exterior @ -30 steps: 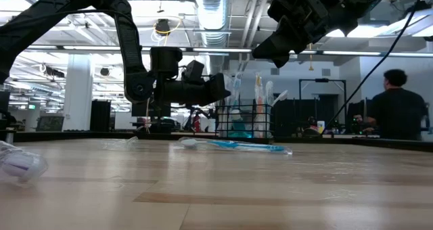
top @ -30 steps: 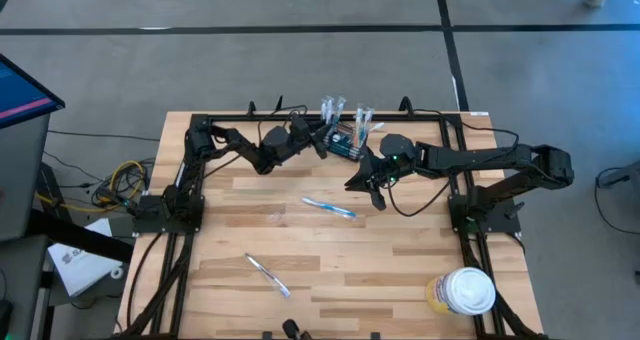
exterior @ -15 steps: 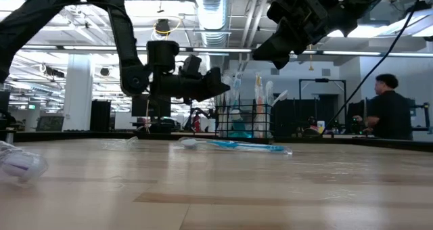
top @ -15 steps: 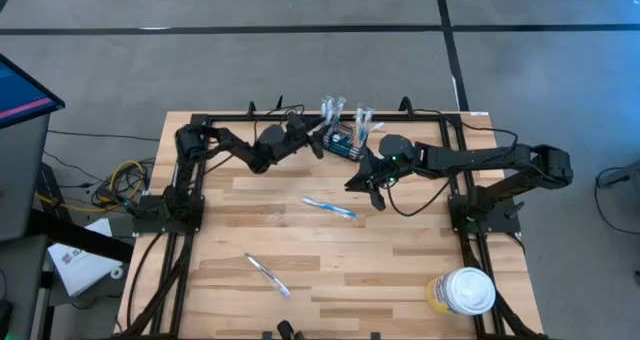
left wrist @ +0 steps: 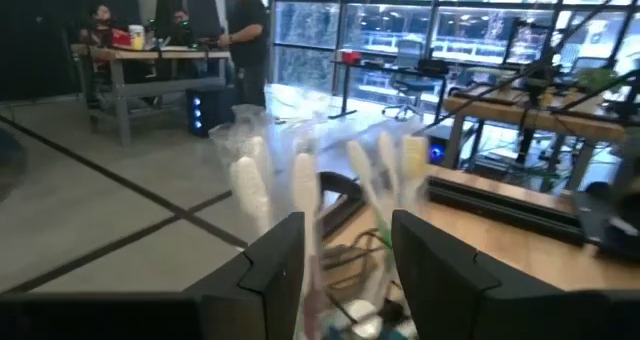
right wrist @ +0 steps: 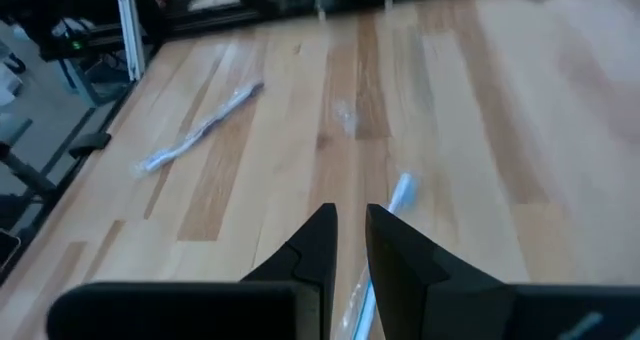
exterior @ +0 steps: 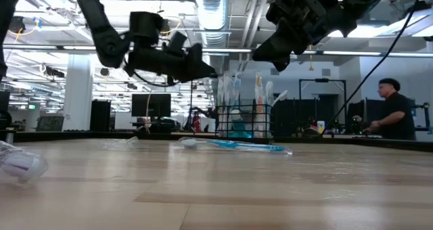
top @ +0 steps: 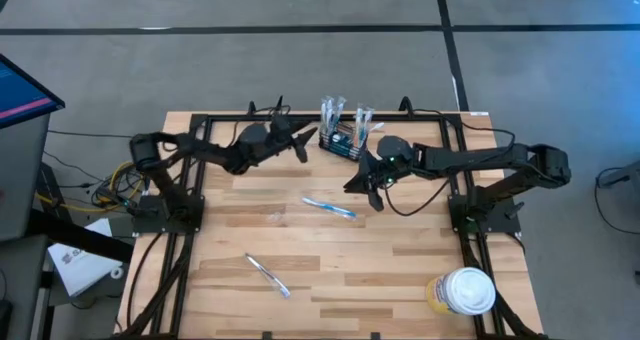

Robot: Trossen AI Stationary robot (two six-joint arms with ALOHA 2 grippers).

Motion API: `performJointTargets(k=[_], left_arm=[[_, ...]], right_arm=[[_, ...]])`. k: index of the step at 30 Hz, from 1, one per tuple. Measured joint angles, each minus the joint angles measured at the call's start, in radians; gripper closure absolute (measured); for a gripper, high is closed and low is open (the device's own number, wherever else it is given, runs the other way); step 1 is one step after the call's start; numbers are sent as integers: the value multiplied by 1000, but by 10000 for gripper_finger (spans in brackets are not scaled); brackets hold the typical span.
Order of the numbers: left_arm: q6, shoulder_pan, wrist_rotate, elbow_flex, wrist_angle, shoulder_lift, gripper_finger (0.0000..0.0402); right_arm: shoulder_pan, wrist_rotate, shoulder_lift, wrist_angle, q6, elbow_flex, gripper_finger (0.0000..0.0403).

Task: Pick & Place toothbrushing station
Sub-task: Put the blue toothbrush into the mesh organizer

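The toothbrushing station (top: 343, 143), a small black wire-mesh box with several upright wrapped toothbrushes, stands on the wooden table near its far edge; it also shows in the low view (exterior: 243, 122). My left gripper (top: 304, 144) is open and empty, raised above the table just left of the box, its fingers pointing at the brushes (left wrist: 300, 190). My right gripper (top: 362, 192) hovers shut and empty in front of the box, above a blue toothbrush (top: 330, 208) that lies flat on the table.
A second wrapped toothbrush (top: 268, 276) lies toward the near left. A round white-lidded tub (top: 465, 292) stands at the near right corner. Black frame rails (top: 300, 116) run along the far edge. A person shows in the room beyond (exterior: 392, 111).
My left gripper has drawn back from the box toward the table's left and risen, staying open, as its arm swung out to the left.
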Motion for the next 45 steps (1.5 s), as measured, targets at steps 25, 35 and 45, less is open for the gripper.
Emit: performJointTargets(k=[25,35,45], left_arm=[[1,-193,1,-216,-3,-228,257],[1,-230,0,-216,-17,-228,257],[1,-248,0,-216,-39,-228,257]], right_arm=[[94,-1,358,-41,149,56,354],[87,84,379,-151,99,107,338],[91,109,379,-168,97,107,291]])
